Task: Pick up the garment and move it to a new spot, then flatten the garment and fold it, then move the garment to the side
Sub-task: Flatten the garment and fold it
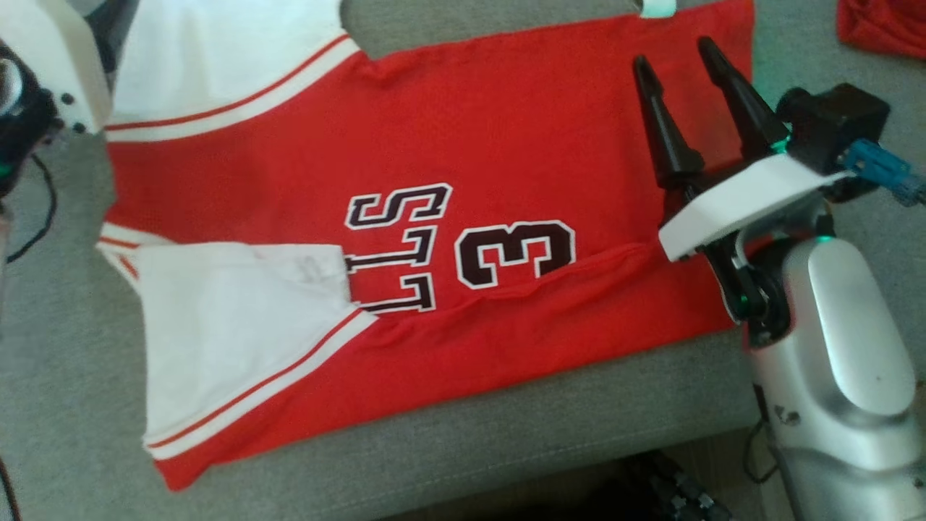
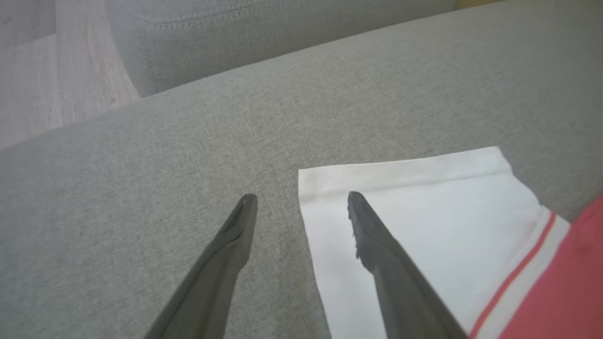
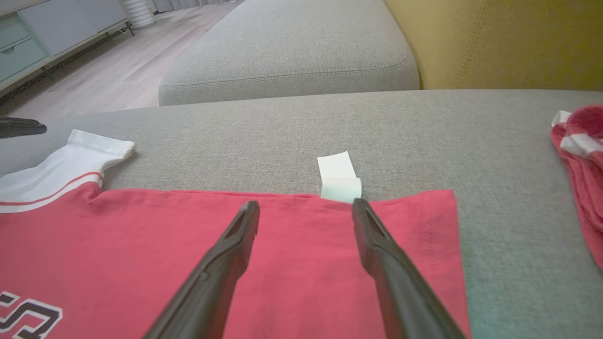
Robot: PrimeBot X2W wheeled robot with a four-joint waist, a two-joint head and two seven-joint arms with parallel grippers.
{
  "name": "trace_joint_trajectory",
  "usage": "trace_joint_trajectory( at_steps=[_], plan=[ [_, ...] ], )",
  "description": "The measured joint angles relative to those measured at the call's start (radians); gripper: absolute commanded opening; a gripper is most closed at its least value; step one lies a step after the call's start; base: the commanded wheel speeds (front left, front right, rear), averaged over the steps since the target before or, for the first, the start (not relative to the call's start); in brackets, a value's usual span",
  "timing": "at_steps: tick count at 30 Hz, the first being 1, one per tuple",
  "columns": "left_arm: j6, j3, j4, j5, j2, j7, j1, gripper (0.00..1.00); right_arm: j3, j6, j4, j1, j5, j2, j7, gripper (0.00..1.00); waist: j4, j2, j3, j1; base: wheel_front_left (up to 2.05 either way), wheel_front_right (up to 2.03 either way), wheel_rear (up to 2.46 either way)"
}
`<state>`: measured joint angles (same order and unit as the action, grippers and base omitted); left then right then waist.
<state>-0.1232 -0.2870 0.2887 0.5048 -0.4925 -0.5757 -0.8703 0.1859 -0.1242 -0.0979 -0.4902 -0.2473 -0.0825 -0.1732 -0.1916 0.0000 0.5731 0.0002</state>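
Two empty, wide-spread claws: left (image 2: 301,197), right (image 3: 305,203)

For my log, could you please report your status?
Left gripper open at white sleeve edge; right gripper open above red jersey, near label. Jersey spread on sofa. Second red garment apart.

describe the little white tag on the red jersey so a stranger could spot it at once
On the grey fabric sofa lies a spread-out red jersey with black lettering. From its far edge in the right wrist view, a small white fabric tag pokes out onto the cushion. Unlike the jersey's white sleeves, it is tiny and stripeless.
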Motion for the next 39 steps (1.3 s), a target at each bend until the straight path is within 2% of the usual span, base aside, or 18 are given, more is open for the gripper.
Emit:
trace_joint_trajectory(
  at_steps=[14, 15, 16, 18, 19, 20, 27, 32, 39],
  plan=[
    [-0.001, -0.023, 0.106, 0.008, -0.038, 0.014, -0.045, 1.00, 0.043, 0.000, -0.024, -0.040, -0.017, -0.025, 0.024, 1.00, -0.069, 0.0000, 0.033, -0.0003, 0.00, 0.00, 0.00],
    [-0.001, -0.026, 0.108, 0.009, -0.039, 0.014, -0.048, 0.86, 0.044, 0.000, -0.024, -0.043, -0.017, -0.026, 0.024, 1.00, -0.071, 0.0000, 0.033, -0.0002, 0.00, 0.00, 0.00],
    [-0.001, -0.030, 0.111, 0.010, -0.038, 0.015, -0.054, 0.57, 0.045, 0.000, -0.025, -0.047, -0.017, -0.026, 0.024, 1.00, -0.073, 0.0000, 0.034, -0.0003, 0.00, 0.00, 0.00],
    [-0.001, -0.043, 0.112, 0.025, -0.037, 0.024, -0.060, 0.28, 0.046, 0.000, -0.025, -0.057, -0.017, -0.026, 0.023, 1.00, -0.074, 0.0000, 0.033, -0.0002, 0.00, 0.00, 0.00],
    [-0.001, -0.055, 0.112, 0.029, -0.036, 0.031, -0.060, 0.10, 0.046, 0.000, -0.028, -0.061, -0.016, -0.028, 0.022, 1.00, -0.073, 0.0000, 0.031, -0.0002, 0.00, 0.00, 0.00],
    [-0.001, -0.061, 0.112, 0.032, -0.034, 0.040, -0.059, 0.00, 0.045, 0.000, -0.034, -0.066, -0.015, -0.030, 0.021, 1.00, -0.072, 0.0000, 0.029, -0.0002, 0.00, 0.00, 0.00],
    [-0.001, -0.087, 0.104, 0.053, -0.024, 0.137, -0.057, 0.00, 0.004, 0.000, -0.130, -0.151, 0.021, -0.073, -0.032, 1.00, -0.046, 0.0000, 0.002, -0.0002, 0.00, 0.00, 0.00],
    [-0.002, -0.102, 0.058, 0.077, -0.015, 0.188, -0.044, 0.00, -0.022, 0.000, -0.234, -0.214, 0.054, -0.138, -0.106, 1.00, -0.005, 0.0000, -0.020, -0.0003, 0.00, 0.00, 0.00],
    [-0.001, -0.125, -0.012, 0.107, -0.011, 0.218, 0.005, 0.00, 0.000, 0.000, -0.330, -0.234, 0.049, -0.210, -0.218, 1.00, 0.056, 0.0000, -0.043, -0.0003, 0.00, 0.00, 0.00]
  ],
)
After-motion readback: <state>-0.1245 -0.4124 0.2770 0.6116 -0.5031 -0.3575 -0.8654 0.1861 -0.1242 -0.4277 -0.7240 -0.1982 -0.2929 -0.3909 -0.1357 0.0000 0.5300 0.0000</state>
